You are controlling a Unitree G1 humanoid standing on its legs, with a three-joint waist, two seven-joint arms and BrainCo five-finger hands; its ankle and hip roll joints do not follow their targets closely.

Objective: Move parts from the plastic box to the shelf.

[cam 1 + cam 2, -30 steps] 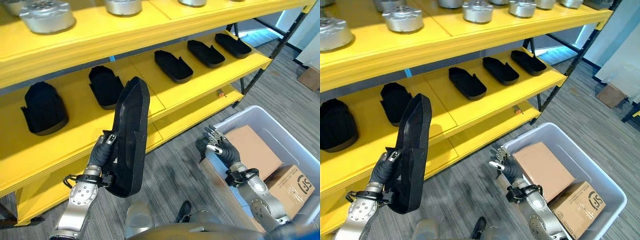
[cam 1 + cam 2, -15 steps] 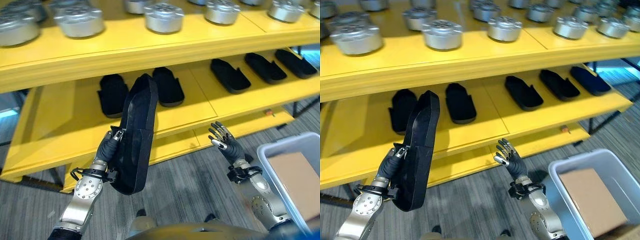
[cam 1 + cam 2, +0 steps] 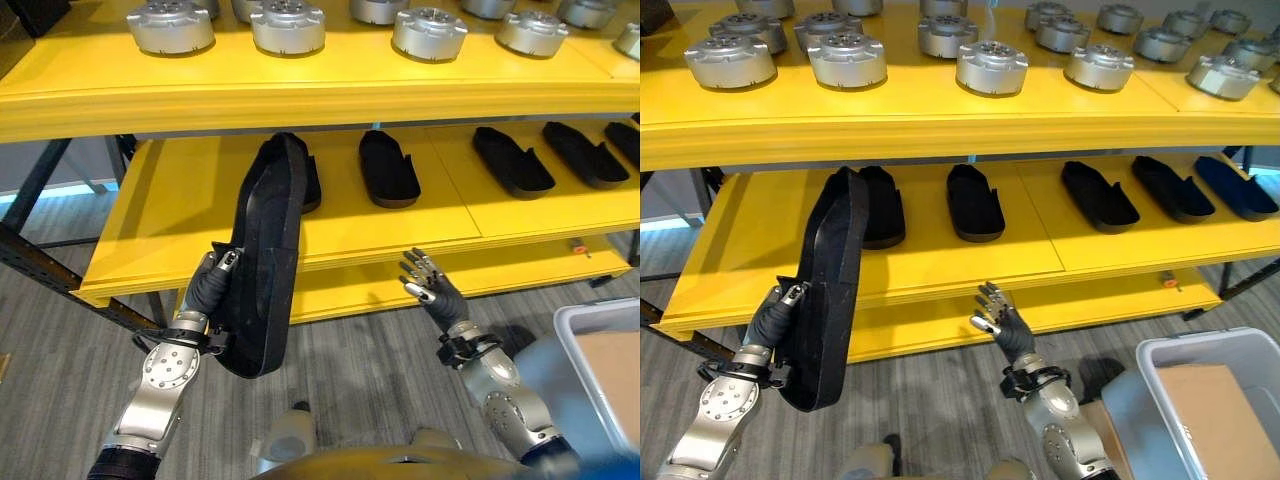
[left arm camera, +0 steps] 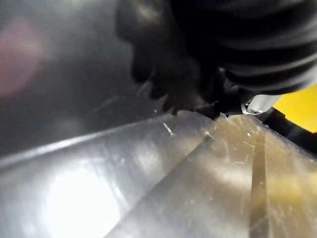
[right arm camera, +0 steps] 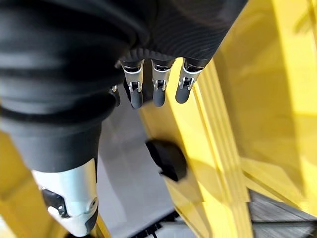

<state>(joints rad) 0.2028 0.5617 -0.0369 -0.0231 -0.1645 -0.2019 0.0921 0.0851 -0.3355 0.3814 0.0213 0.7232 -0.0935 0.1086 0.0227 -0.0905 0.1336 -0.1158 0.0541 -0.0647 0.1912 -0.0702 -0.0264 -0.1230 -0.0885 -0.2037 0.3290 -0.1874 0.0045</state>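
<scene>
- The yellow shelf serves as the landmark. Its upper tier carries silver round metal parts; its middle tier carries a row of black moulded parts.
- The left hand is in front of the shelf's lower left portion. Its fingers are curled round the long black part, which it holds upright on end, the part's top overlapping the middle tier in the eye views.
- In the left wrist view, the dark ribbed cover lies against a blurred pale surface; the finger posture cannot be told there.
- The right hand is raised before the front edge of the shelf's lowest tier, fingers straight and spread, holding nothing.
- In the right wrist view, the right hand's fingers extend straight beside a yellow tier.
- The plastic box sits on the floor in front of the shelf's right part, with a cardboard box inside.
</scene>
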